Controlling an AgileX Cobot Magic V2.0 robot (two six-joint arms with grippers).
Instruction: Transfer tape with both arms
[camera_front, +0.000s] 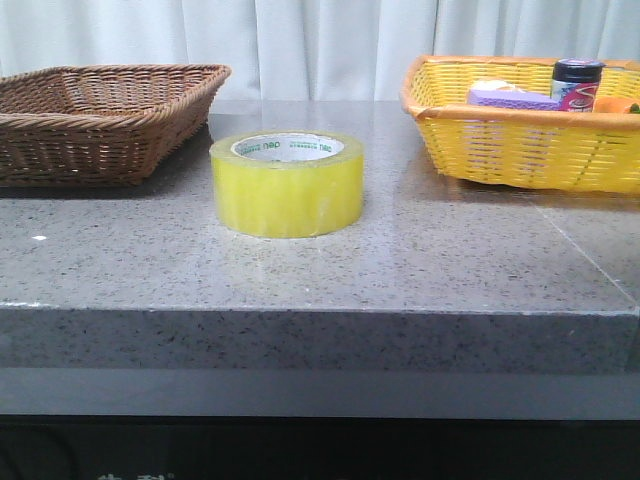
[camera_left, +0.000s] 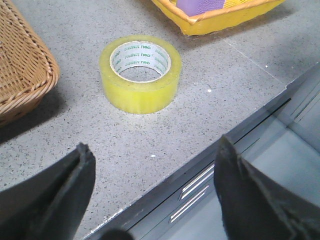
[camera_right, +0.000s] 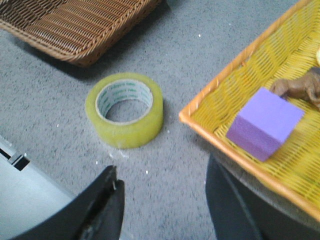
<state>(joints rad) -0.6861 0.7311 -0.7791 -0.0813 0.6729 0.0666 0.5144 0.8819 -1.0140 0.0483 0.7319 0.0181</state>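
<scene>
The tape (camera_front: 287, 184), a thick yellow translucent roll with a pale printed core, lies flat on the grey stone table, midway between two baskets. It also shows in the left wrist view (camera_left: 140, 73) and the right wrist view (camera_right: 124, 109). My left gripper (camera_left: 152, 167) is open and empty, held above the table's front edge, well short of the roll. My right gripper (camera_right: 162, 187) is open and empty above the table, between the roll and the yellow basket. Neither arm shows in the front view.
A brown wicker basket (camera_front: 100, 115) stands at the back left. A yellow basket (camera_front: 520, 130) at the back right holds a purple sponge block (camera_right: 265, 122), a dark can (camera_front: 577, 83) and other items. The table's front edge (camera_left: 200, 160) drops to drawers.
</scene>
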